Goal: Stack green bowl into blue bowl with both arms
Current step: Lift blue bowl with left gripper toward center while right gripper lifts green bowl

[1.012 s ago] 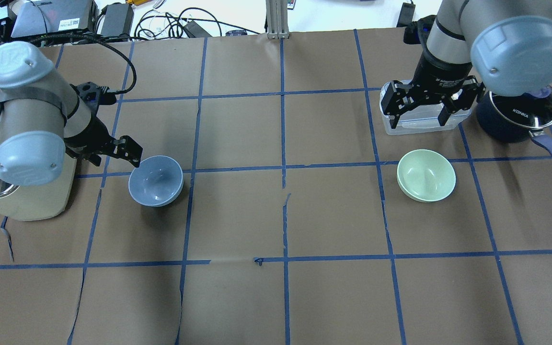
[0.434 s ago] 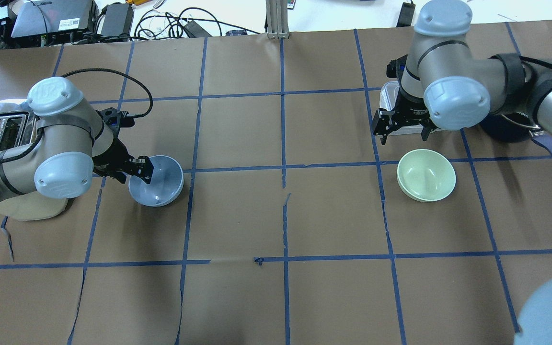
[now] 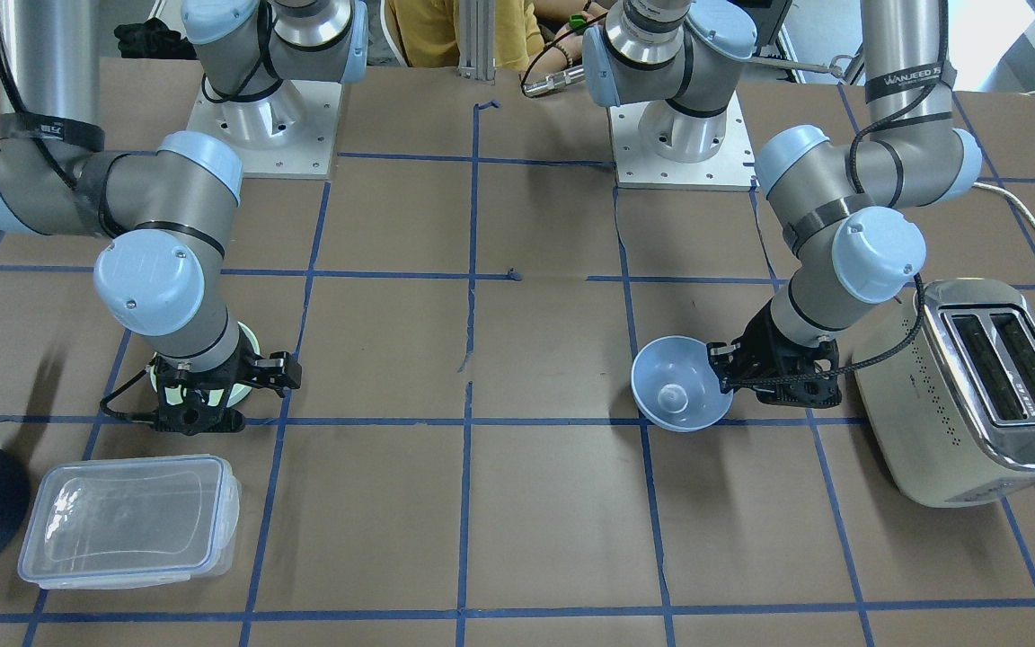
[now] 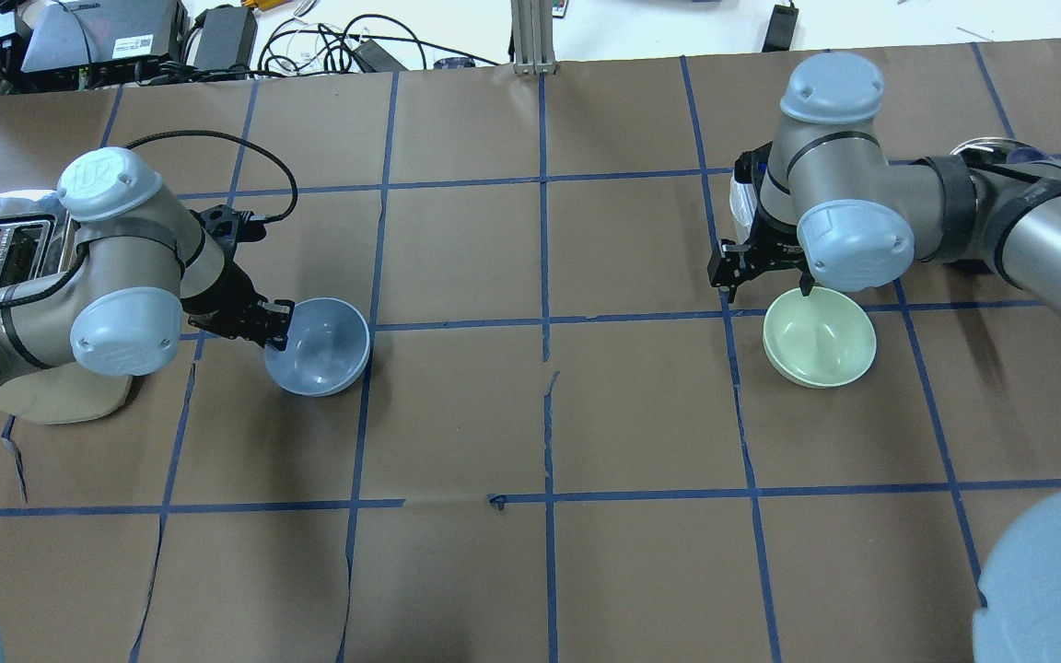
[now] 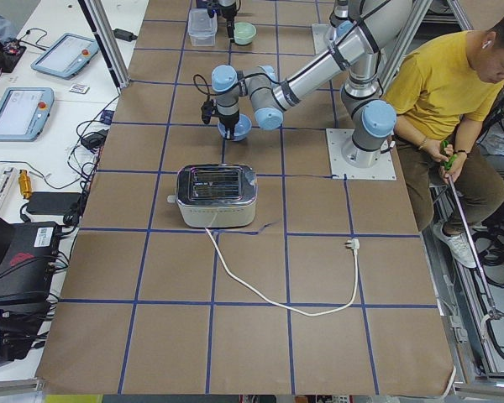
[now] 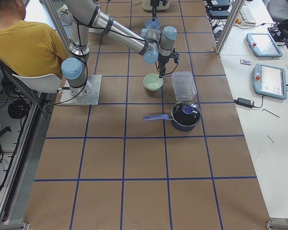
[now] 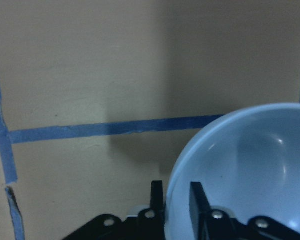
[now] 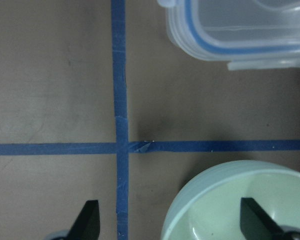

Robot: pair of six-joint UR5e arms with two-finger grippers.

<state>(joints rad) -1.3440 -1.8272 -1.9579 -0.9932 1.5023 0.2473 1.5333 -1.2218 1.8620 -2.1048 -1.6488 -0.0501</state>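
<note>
Green bowl (image 4: 819, 336) rests upright on the paper-covered table (image 4: 530, 414) on the robot's right side, just beside the clear lidded container (image 8: 240, 30) and well apart from the blue bowl (image 4: 319, 345) on the left side. We see the right gripper (image 4: 763, 284) poised low over the far rim of the green bowl with its fingers (image 8: 87, 222) spread wide: one hangs outside the wall and the other over the hollow, so we judge the jaws are set to straddle the rim before they close. Nothing is held there yet. The left gripper (image 4: 277, 322) has its fingers (image 7: 197, 197) pressed onto the blue bowl's rim, one inside the wall and one outside, a thin edge pinch that suits a smooth bowl with no handle. That bowl looks tipped away from the gripper, with its opening facing up and outward; whether its base is clear of the paper we cannot tell. It lies near the toaster (image 3: 967, 386), so we judge it needs to come toward the middle, where both arms can reach and the green bowl can be lowered into it.
</note>
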